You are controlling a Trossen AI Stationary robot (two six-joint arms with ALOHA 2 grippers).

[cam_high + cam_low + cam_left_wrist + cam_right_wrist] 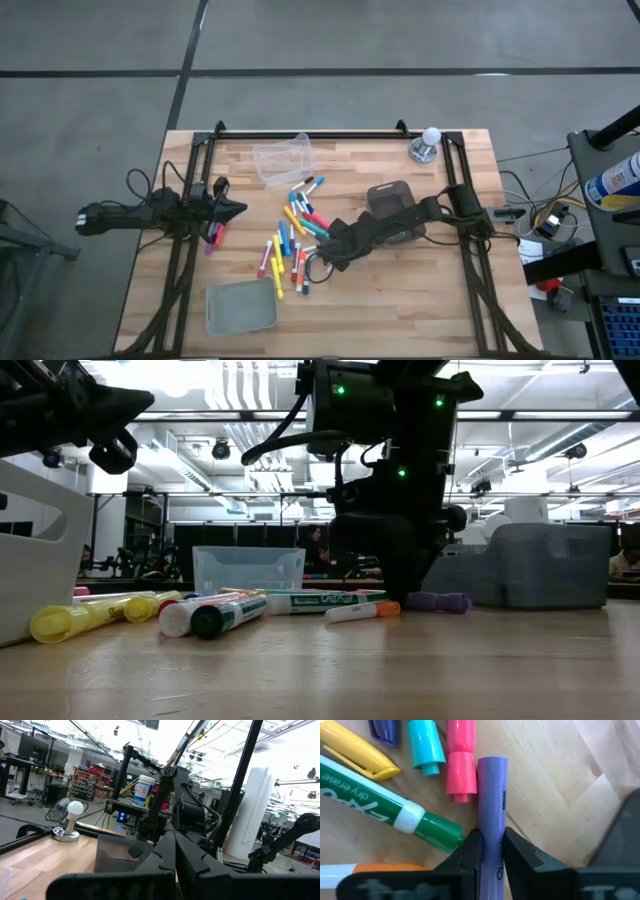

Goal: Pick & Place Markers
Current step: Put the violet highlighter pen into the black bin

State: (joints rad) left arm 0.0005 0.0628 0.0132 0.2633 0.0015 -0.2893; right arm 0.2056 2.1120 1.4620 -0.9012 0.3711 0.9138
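Right tool [492,851] is clamped on a purple marker [492,795], its two dark fingers [470,852] pressed against the barrel from either side, with the capped end projecting forward over the wood. Just beside the purple marker lie a pink marker [460,757], a teal marker [426,745], a green dry-erase marker [390,805] and a yellow marker [355,750], all flat on the tabletop [545,775]. In the high view the right tool [322,262] sits at the edge of the scattered markers [290,240], which spread across the middle of the tabletop [400,300] in mixed colours. A clear bin [282,158] stands near the far edge, a dark grey bin [392,200] lies under the right arm, and a pale grey bin [240,307] rests near the front edge. A white ball on a metal base [428,143] stands at the far right corner. Left tool [232,209] hangs over the left side of the tabletop, well apart from the main pile, with a pink marker [214,235] lying just beside it; its fingers [192,860] are pressed together with nothing between them.
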